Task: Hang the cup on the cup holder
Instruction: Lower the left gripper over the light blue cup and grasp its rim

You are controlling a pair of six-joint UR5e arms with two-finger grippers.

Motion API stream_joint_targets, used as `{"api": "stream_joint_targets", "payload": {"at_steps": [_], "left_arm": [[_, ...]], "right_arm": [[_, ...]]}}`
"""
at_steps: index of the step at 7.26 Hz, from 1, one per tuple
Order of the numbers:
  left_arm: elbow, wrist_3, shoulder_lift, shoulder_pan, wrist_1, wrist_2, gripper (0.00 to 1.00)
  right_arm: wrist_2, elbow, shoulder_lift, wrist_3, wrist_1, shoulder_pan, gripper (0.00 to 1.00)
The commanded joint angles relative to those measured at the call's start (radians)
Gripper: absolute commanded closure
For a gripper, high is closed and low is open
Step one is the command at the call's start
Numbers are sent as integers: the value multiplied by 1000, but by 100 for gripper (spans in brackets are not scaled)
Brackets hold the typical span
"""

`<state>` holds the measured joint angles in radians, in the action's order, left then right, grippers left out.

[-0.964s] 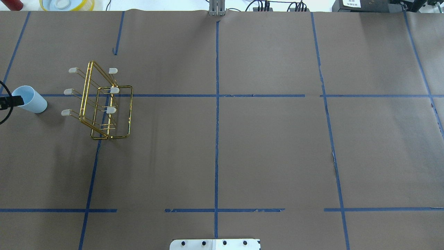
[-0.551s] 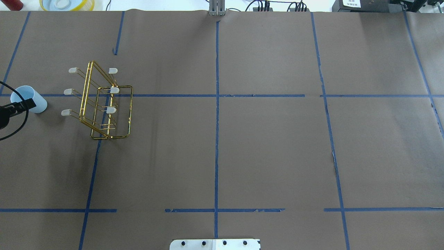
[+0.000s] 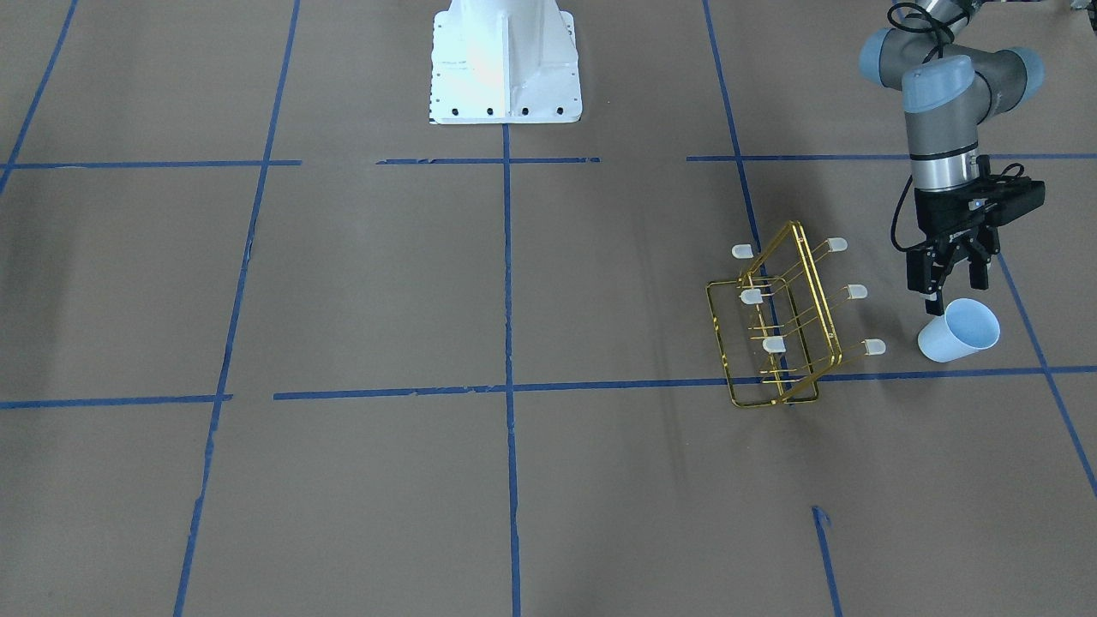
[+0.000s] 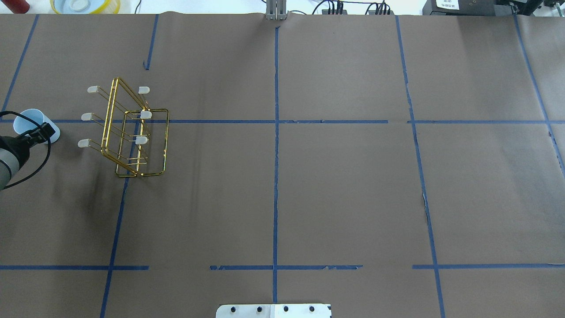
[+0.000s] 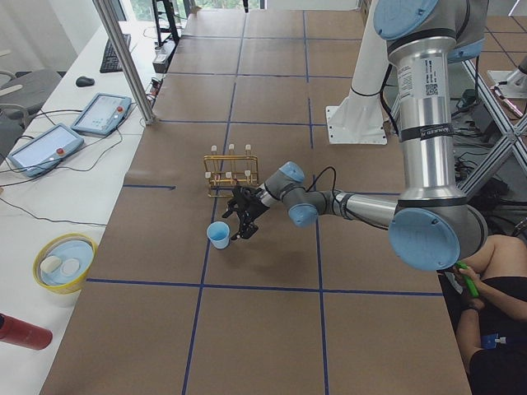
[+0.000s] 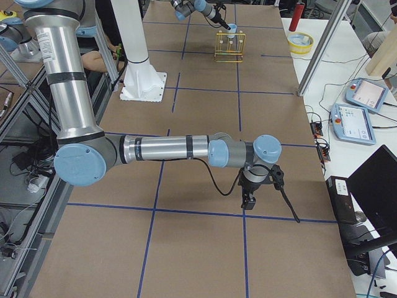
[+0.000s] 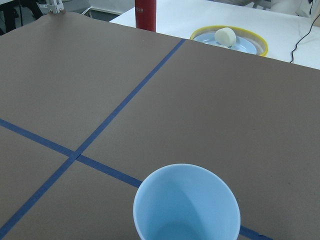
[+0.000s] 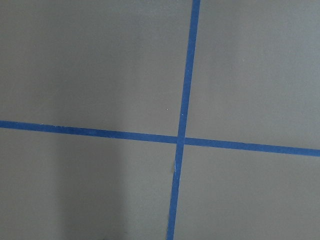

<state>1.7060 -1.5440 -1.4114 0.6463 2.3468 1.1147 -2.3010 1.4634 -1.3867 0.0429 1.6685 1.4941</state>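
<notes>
The pale blue cup [image 3: 960, 331] stands mouth up on the brown table, to the left of the gold wire cup holder [image 4: 132, 132] in the overhead view. The cup also shows in the overhead view [image 4: 25, 120], in the left wrist view [image 7: 187, 207] and in the exterior left view [image 5: 218, 234]. The cup holder [image 3: 784, 321] stands upright with white-capped pegs on both sides and nothing on them. My left gripper [image 3: 951, 287] is open and empty, just above the cup's robot-side rim. My right gripper [image 6: 248, 197] shows only in the exterior right view, low over the table far from both; I cannot tell whether it is open or shut.
A yellow-rimmed bowl [image 7: 230, 40] and a red bottle [image 7: 146, 15] stand beyond the table's far left corner. The white robot base [image 3: 506, 60] is at the table's middle near edge. Blue tape lines [image 4: 276, 132] divide the brown surface.
My left gripper has come in from the overhead view's left edge and now overlaps the cup's near side. The cup and the cup holder have not moved.
</notes>
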Motion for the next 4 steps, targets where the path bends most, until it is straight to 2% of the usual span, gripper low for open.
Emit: {"api": "stream_joint_targets", "payload": {"at_steps": [1, 3, 4], "left_arm": [[-23, -7, -9, -31, 0, -100, 0], [-87, -36, -46, -37, 0, -185, 0], [-112, -54, -55, -48, 2, -194, 0]], "right_arm": [[0, 0, 0, 0, 0, 0, 0], [0, 0, 0, 0, 0, -2, 0], [0, 0, 0, 0, -1, 0, 0]]}}
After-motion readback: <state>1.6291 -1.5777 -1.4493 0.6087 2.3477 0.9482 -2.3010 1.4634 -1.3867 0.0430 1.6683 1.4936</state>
